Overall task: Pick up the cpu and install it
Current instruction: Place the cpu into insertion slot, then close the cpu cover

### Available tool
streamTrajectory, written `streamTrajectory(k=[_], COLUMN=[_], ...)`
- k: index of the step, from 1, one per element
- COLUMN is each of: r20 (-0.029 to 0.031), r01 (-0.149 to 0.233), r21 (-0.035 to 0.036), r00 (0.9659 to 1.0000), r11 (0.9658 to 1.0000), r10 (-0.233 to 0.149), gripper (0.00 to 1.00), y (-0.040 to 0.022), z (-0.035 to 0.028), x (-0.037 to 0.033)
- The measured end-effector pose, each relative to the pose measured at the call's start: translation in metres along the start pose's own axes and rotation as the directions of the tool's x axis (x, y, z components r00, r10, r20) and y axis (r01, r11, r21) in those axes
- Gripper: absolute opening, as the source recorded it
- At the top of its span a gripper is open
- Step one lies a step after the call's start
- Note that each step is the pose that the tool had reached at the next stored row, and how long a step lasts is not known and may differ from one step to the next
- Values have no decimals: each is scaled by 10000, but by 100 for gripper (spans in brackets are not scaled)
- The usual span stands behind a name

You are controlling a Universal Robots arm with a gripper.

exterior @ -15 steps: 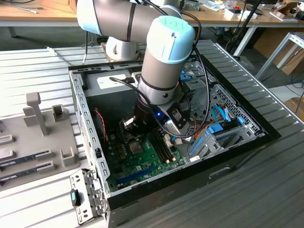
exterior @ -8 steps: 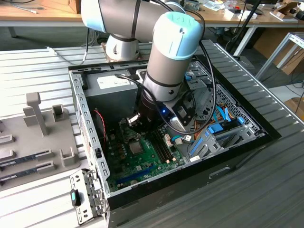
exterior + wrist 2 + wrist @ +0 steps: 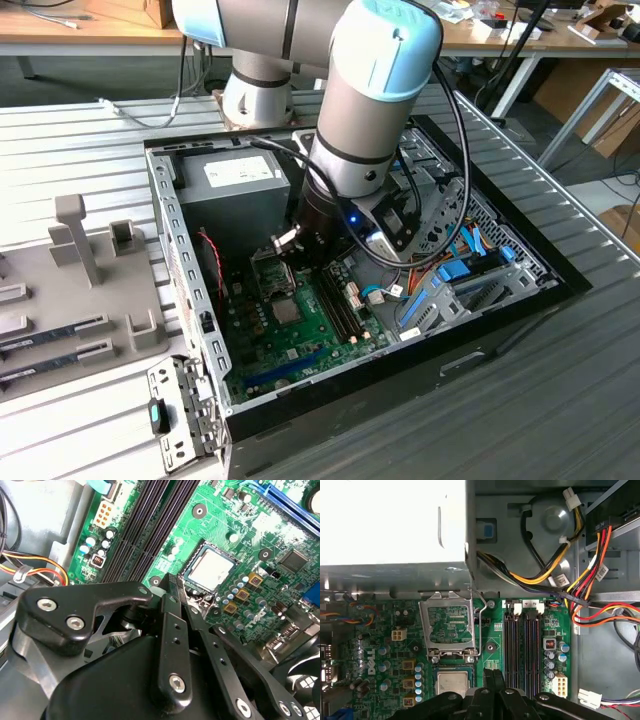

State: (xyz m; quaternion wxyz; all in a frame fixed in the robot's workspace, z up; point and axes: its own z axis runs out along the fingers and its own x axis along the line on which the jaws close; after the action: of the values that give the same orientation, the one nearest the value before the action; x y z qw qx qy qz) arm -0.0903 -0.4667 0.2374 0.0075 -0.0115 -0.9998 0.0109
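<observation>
Black, matte metal fingers (image 3: 172, 630) stand pressed together with no gap visible between them and nothing held, in the lower middle of the second wrist view; the gripper (image 3: 170, 582) tapers to a narrow tip. In the first wrist view the same gripper (image 3: 492, 672) pokes up from the bottom edge, its bolted links fanning out to either side.

Just beyond the tip lies the small flat square cpu (image 3: 212, 570) with its smooth silver-grey metal top, seated in its black square socket frame (image 3: 192, 560) on the glossy green motherboard (image 3: 210, 520). In the first wrist view the cpu (image 3: 452, 682) sits at the lower middle, just beside the fingertips, and the thin stamped-metal load plate (image 3: 449, 625) stands hinged open above it.

Next to the socket run long narrow dark memory slots (image 3: 522, 647), ribbed and parallel.

Farther off, bundled yellow, orange and black cables (image 3: 560, 580) curve across the grey sheet-metal case wall at the upper right.

In the exterior view the grey, blue-capped arm (image 3: 375, 100) reaches down into the open black computer case (image 3: 500, 300) at frame centre.
</observation>
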Motion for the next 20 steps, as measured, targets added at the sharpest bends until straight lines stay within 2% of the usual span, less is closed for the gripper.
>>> streamTrajectory(k=[7,8,9,10,11,13,14,15,16,17,18,20], r20=[0,-1,-3,-12,-35,-51,-62,-75,-106,-121,-129,-117], r01=[0,1,4,5,9,15,18,23,75,157,272,944], r21=[0,-16,-94,-296,-622,-1041,-1305,-1485,-1749,-1861,-1908,-1992], r00=[10000,10000,10000,10000,10000,10000,10000,10000,9999,9998,9995,9951], r11=[10000,10000,10000,9996,9981,9946,9914,9889,9846,9824,9812,9754], r10=[0,-1,-4,-5,-11,-20,-26,-35,-95,-183,-302,-987], gripper=[11,11,11,11,11,11,11,11,11,11,11,11], y=[0,0,0,0,2,3,4,6,8,8,9,9], z=[0,-1,-1,0,-1,-1,-2,-3,-3,-3,-3,1], x=[-1,-2,-8,-22,-63,-121,-157,-180,-201,-204,-204,-204])
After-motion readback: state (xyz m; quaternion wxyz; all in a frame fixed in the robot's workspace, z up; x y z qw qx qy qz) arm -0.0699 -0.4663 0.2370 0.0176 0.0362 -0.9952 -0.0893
